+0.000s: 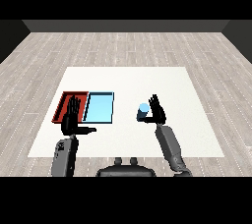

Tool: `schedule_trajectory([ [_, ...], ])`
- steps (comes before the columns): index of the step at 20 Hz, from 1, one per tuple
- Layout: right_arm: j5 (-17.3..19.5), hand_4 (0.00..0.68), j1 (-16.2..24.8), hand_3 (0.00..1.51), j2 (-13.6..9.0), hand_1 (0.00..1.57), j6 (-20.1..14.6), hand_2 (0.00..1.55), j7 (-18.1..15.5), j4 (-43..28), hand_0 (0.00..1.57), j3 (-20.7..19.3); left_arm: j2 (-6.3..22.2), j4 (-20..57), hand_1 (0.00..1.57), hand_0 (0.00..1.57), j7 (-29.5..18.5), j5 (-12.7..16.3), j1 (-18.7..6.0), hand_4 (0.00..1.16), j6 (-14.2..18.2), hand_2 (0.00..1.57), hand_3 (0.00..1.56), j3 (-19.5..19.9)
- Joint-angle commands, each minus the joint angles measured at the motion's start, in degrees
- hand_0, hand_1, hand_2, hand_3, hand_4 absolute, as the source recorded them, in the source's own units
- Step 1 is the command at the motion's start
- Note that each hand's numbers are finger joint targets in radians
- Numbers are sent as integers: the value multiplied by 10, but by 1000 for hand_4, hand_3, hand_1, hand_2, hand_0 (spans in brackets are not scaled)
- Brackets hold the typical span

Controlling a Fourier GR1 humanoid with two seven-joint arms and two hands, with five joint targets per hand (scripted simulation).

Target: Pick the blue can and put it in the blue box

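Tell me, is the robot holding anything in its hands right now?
No, nothing is held yet. The right hand is open beside the blue can, fingers straight, not curled round it. The left hand is open over the red tray.

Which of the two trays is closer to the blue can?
The light blue tray. It lies between the red tray and the blue can, so it is nearer the can; the red tray is farther left, partly behind the left hand.

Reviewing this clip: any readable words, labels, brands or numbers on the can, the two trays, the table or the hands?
None can be read. The blue can, red tray, light blue tray, white table and both hands, left and right, show plain surfaces with no lettering.
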Motion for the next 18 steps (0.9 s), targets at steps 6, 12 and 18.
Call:
schedule_trajectory([
  [6, -17, 0, -52, 0, 2, 0, -12, 0, -41, 96, 0, 21, -5, -25, 0, 0, 28, -5, -7, 0, 14, 0, 0, -9],
  [12, -35, 0, -100, 0, 2, 0, -16, 0, -48, 162, 0, 18, -4, 32, 0, 0, -16, 0, -13, 0, -1, 0, 0, 2],
  [18, -57, 0, -142, 0, 2, 0, -25, 0, -82, 228, 0, 33, -3, 66, 0, 0, -13, 0, -68, 0, 18, 0, 0, 18],
])
